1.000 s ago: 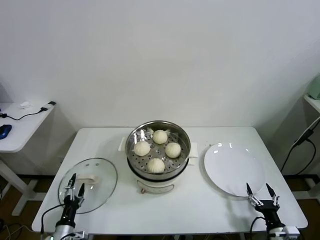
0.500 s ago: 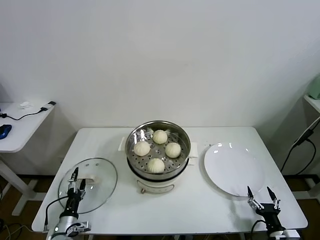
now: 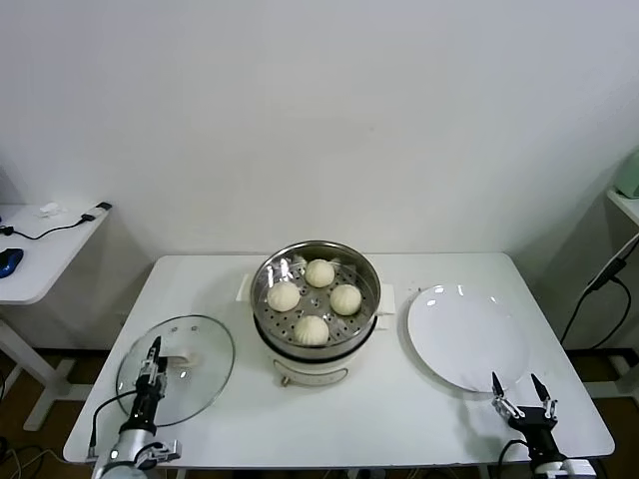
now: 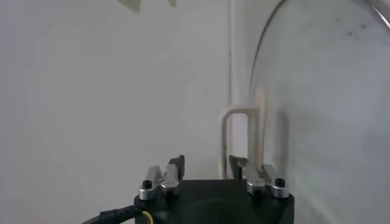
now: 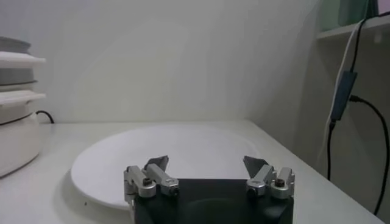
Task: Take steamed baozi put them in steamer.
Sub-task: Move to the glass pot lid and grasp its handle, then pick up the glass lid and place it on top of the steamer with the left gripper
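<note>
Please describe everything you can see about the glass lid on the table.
The glass lid is round and transparent with a metal rim and a cream-white loop handle. It lies flat at the table's front left corner, apart from the steamer. The left gripper is at its near edge, beside the handle.

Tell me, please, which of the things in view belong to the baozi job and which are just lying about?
Belonging to the job:
- four steamed baozi, already in the basket
- steamer
- left gripper, over the lid
- right gripper, open, at the near table edge
- glass lid

Just lying about:
- white plate, bare
- table
- side desk with a cable
</note>
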Available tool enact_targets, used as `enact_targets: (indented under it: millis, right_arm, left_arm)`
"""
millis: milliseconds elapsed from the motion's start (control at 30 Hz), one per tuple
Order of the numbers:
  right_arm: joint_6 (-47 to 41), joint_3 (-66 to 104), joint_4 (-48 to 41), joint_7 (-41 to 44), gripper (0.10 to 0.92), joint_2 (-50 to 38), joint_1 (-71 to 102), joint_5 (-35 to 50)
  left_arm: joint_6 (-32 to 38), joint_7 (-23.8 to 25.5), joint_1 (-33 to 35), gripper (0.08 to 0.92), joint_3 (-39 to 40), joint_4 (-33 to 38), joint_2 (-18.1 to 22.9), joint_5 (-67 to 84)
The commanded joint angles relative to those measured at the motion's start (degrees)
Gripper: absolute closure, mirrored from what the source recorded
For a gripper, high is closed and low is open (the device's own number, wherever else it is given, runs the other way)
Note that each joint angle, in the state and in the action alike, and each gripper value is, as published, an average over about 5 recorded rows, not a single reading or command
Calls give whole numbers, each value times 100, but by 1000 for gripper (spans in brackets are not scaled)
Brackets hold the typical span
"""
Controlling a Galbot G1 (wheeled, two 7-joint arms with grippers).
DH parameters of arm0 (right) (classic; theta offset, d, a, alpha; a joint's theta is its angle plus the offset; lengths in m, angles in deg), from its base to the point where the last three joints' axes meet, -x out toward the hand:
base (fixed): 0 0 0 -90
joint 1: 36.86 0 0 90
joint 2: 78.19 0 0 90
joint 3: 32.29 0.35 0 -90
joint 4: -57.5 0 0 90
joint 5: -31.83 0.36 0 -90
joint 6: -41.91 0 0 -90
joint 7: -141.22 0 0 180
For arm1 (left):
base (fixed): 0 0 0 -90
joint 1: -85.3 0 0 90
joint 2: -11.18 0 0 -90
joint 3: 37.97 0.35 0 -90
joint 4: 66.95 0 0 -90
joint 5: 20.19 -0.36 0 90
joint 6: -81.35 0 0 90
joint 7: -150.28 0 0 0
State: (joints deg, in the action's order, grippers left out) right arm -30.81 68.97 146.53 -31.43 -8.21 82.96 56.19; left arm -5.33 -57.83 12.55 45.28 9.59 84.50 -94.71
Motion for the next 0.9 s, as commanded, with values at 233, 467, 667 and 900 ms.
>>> enact_targets:
  millis: [233, 467, 667, 900]
  right_arm:
    - [13, 42, 34, 10, 203, 39, 35, -8]
    - [59, 40, 66, 59, 203, 62, 91, -30]
    - [5, 77, 161, 88, 203, 40, 114, -56]
    - [-231, 147, 206, -44, 203, 74, 66, -438]
  left_arm:
    - [8, -58, -81, 710, 11, -178, 12, -99]
    - [45, 79, 30, 865, -116, 521, 8, 238]
    - [-5, 577, 337, 868, -333, 1625, -346, 982]
    - [-786, 1863, 543, 868, -514, 3111, -1047, 2153]
